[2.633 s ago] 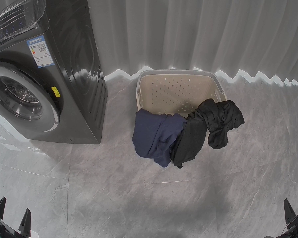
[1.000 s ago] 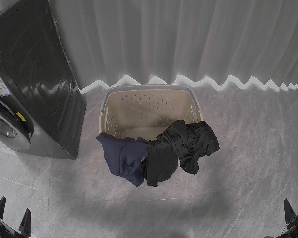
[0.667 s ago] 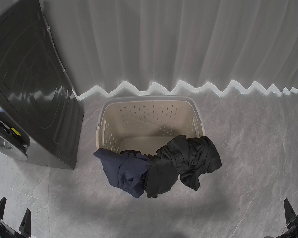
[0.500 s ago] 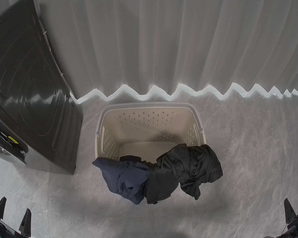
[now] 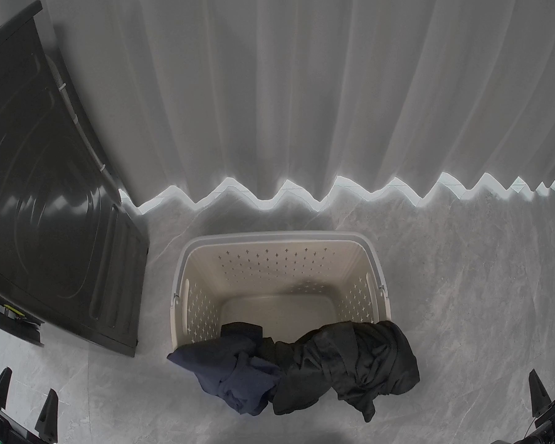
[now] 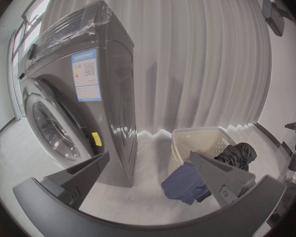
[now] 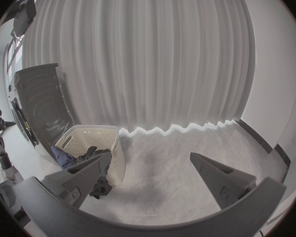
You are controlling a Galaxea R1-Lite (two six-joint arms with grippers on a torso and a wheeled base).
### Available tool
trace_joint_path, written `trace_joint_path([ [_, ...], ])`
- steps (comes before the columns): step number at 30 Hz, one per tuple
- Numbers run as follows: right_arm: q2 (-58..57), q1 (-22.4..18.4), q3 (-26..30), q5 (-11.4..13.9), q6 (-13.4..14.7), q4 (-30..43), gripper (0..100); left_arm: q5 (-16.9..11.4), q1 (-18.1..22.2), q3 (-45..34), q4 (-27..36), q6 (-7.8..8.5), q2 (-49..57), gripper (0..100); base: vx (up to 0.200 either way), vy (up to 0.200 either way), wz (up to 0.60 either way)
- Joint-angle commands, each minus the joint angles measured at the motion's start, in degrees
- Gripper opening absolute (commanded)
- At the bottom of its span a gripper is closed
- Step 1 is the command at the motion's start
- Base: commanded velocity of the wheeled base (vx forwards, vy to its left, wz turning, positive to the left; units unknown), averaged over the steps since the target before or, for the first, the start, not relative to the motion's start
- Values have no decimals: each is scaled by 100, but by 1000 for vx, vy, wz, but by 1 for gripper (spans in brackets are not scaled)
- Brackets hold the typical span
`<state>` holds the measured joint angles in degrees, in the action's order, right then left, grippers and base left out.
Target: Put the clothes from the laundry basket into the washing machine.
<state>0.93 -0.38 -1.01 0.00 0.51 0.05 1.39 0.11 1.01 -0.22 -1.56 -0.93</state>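
A cream laundry basket [image 5: 277, 238] stands on the grey floor just ahead of me. Over its near rim hang a navy garment [image 5: 228, 374] and a black garment [image 5: 361, 359]. The dark grey washing machine [image 5: 43, 217] stands to the left of the basket, and its round door [image 6: 52, 129] is open. My left gripper [image 5: 23, 396] is low at the near left, open and empty, well short of the basket. My right gripper [image 5: 552, 380] is low at the near right, also open and empty. From the right wrist view the basket [image 7: 88, 137] lies off to the side of the right gripper [image 7: 149, 155].
A white pleated curtain [image 5: 302, 81] runs along the wall behind the basket and the machine. Bare marble-look floor [image 5: 475, 266] spreads to the right of the basket. A narrow strip of floor separates the machine's side from the basket.
The whole head view has shifted: the basket now sits lower and nearer, the washing machine farther left. The clothes lie the same on the rim. Both grippers keep their places.
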Motion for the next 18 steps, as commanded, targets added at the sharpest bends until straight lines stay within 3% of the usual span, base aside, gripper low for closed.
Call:
trace_joint_path([
  [1,-75,3,101,0,2,4,100,2,7,-101,-4,-2,57,100,200,0,0],
  [18,-75,3,101,0,2,4,100,2,7,-101,-4,-11,57,100,200,0,0],
])
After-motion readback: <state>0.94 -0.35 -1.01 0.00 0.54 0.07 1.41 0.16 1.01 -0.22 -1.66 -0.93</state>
